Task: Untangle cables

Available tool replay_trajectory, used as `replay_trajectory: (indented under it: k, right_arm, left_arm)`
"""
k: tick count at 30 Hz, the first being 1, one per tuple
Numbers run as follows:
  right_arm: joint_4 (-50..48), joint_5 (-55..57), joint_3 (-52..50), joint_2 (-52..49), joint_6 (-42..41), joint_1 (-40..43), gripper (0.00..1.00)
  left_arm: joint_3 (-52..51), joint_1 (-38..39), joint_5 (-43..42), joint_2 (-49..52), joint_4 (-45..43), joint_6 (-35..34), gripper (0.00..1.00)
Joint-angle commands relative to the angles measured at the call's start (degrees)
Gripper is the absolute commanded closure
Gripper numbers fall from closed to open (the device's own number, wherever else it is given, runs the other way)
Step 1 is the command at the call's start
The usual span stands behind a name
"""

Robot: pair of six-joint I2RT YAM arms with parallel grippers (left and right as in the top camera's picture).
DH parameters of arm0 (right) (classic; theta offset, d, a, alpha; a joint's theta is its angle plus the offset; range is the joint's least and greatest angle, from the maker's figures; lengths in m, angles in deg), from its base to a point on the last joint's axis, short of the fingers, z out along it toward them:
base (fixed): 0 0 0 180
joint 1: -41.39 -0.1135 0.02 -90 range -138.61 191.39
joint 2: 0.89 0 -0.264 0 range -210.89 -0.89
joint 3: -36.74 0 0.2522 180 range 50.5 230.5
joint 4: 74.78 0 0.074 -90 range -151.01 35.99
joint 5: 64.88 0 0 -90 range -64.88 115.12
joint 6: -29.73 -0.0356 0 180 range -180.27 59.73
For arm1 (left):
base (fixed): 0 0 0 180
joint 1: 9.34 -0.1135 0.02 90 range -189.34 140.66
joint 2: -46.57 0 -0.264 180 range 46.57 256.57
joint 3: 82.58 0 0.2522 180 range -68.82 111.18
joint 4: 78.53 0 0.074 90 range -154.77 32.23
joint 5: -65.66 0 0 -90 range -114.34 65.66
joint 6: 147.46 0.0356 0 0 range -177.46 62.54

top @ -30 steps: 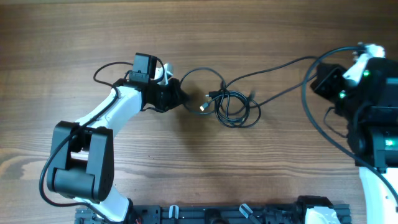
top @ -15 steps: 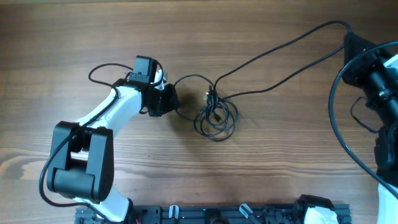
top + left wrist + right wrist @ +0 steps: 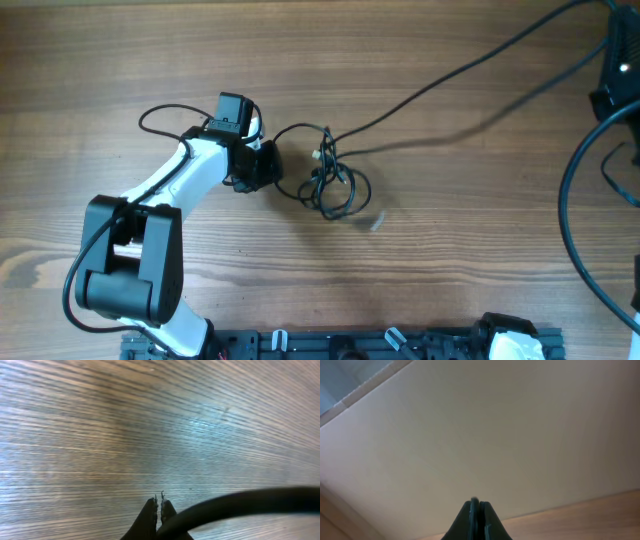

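Black cables [image 3: 322, 180] just beside left tool [image 3: 267, 165], tips clamped on a strand; right tool [image 3: 479, 504] closed.

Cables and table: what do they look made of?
The cables look like thin cord in matte black plastic or rubber sheathing, since they bend into loose loops. The table looks like brown wood or laminate, with grain and slight sheen.
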Motion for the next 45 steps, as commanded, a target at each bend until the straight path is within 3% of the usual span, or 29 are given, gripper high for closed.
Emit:
replay_trajectory:
  k: [1, 4, 8, 14, 17, 23, 28, 32, 34, 35, 36, 41, 42, 45]
  right_arm:
    - [4.74, 3.76, 1.99, -3.54, 0.37, 0.28, 0.96]
    - [11.06, 3.76, 1.99, -8.28, 0.39, 0.09, 0.96]
    - [12.15, -0.35, 1.99, -16.39, 1.42, 0.26, 0.96]
    - [-1.86, -17.73, 4.39, -20.17, -3.32, 6.45, 0.96]
    - [-4.13, -22.82, 6.05, -20.11, -5.4, 10.75, 0.95]
    - [-8.04, -23.63, 6.38, -20.2, -8.46, 13.16, 0.96]
    - [-12.66, -24.28, 12.66, -20.31, -12.0, 15.32, 0.96]
    - [-3.78, -24.79, 14.21, -20.31, -8.5, 15.26, 0.96]
    - [7.58, -24.7, 14.19, -20.65, -3.04, 14.62, 0.95]
    - [12.26, -24.68, 14.19, -21.07, -0.59, 14.36, 0.91]
    - [16.61, -24.65, 14.16, -21.66, 2.19, 13.92, 0.8]
    - [34.03, -19.19, 14.14, -26.38, 14.47, 8.04, 0.59]
    - [35.58, -18.51, 14.14, -27.74, 16.57, 5.9, 0.51]
    - [37.22, -16.22, 14.14, -30.86, 19.17, 1.07, 0.45]
  left_arm:
    - [-0.02, -0.52, 5.11, -0.92, 1.05, 2.45, 0.95]
    - [-0.02, -0.52, 5.49, -0.92, 1.03, 2.95, 0.95]
    - [-0.02, -0.52, 8.07, -0.92, 1.55, 3.91, 0.93]
    - [-0.02, -0.52, 10.47, -0.92, 1.97, 3.85, 0.94]
    - [-0.02, -0.5, 10.43, -0.92, 2.25, 3.67, 0.95]
    - [-0.02, -0.52, 10.45, -0.92, 2.29, 3.69, 0.9]
    - [-0.02, -0.52, 10.45, -0.92, 2.36, 3.69, 0.89]
    - [-0.02, -0.52, 10.25, -0.92, 2.51, 3.69, 0.8]
    - [-0.02, -0.52, 10.21, -0.92, 2.51, 3.67, 0.76]
    - [-0.02, -0.52, 9.97, -0.92, 2.49, 3.69, 0.75]
    - [-0.02, -0.52, 9.42, -0.92, 2.47, 3.69, 0.71]
    - [0.0, -0.52, 2.8, -0.92, 2.01, 3.69, 0.5]
    - [0.0, -0.52, 0.92, -0.92, 1.86, 3.72, 0.45]
    - [0.15, -0.81, -3.37, -0.96, 0.72, 3.93, 0.43]
